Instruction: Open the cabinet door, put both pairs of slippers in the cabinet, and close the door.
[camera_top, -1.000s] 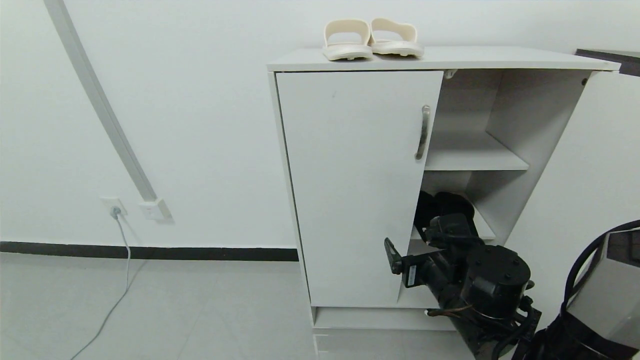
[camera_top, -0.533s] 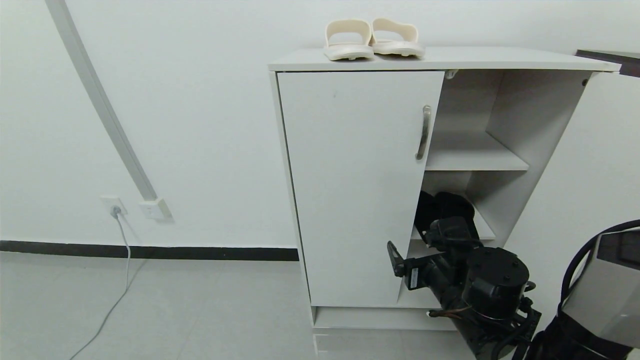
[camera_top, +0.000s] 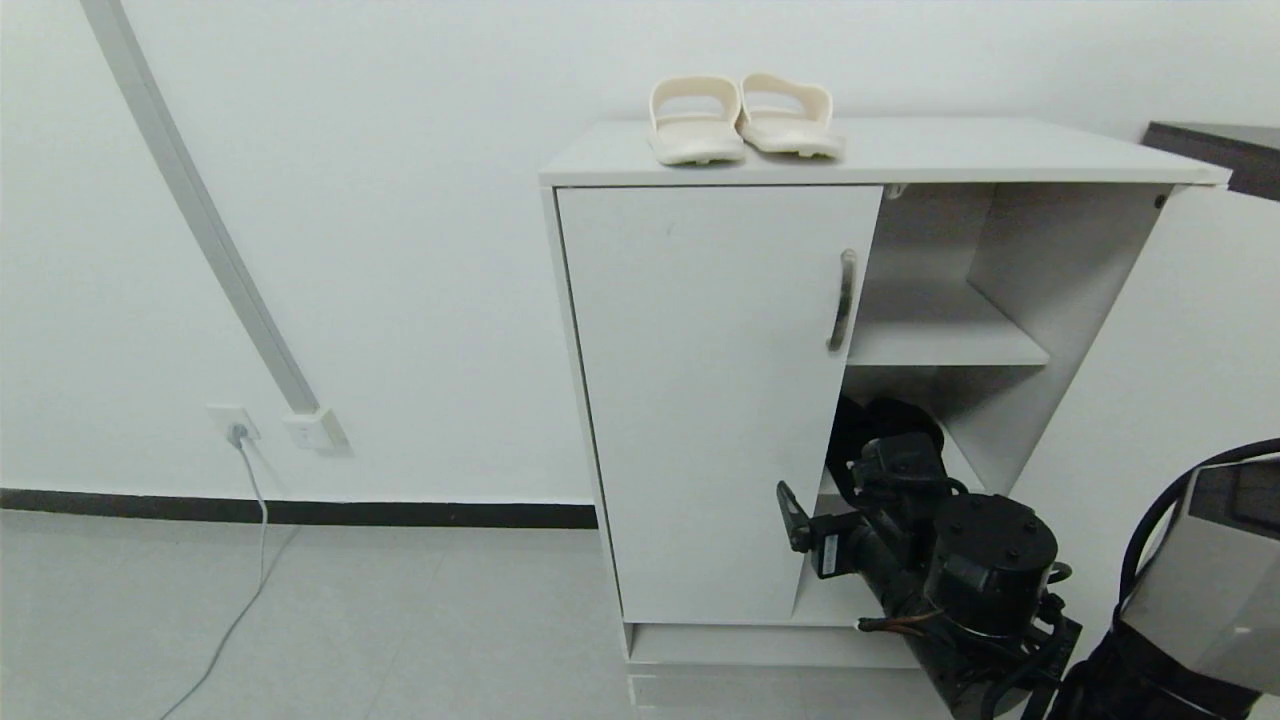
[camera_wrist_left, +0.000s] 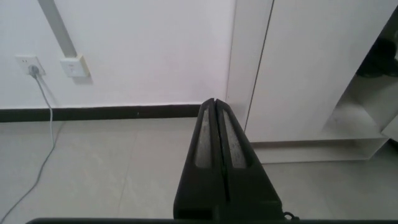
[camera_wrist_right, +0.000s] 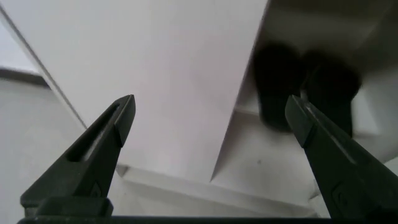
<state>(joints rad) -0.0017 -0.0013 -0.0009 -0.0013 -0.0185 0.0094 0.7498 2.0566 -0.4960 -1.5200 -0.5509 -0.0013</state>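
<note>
My head camera is tilting, arm barely shifting; right jaws are gaping low, cream slippers (camera_top: 740, 118) sitting high above on the cabinet top (camera_top: 1000, 150), left jaws pressed together.

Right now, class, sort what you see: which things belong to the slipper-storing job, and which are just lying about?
Job: cream slippers on the cabinet top; black slippers on a shelf inside; open right door; right tool.
Lying about: wall socket; grey cable; wall conduit.
</note>
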